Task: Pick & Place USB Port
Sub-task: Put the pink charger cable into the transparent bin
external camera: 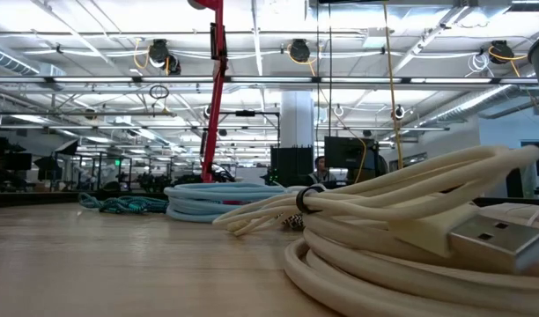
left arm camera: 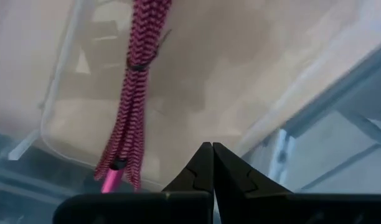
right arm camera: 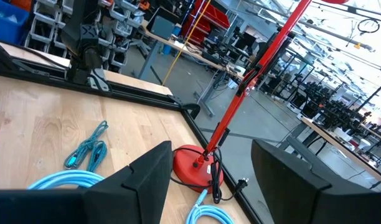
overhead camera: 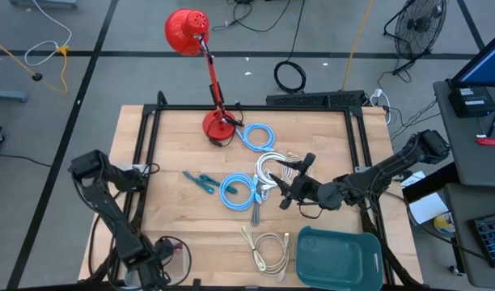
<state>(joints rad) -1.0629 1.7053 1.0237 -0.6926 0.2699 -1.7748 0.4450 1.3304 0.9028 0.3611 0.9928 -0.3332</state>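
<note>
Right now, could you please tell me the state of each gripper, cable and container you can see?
Left gripper: shut, empty, moving low over the clear container at the table's near left corner.
Right gripper: open, empty, above the white cable.
Blue cable coils: coiled, lying flat mid-table.
Cream cable: bundled, lying beside the bin.
Teal bin: upright; contents not discernible.
Red desk lamp: standing; lit or not, cannot tell.
</note>
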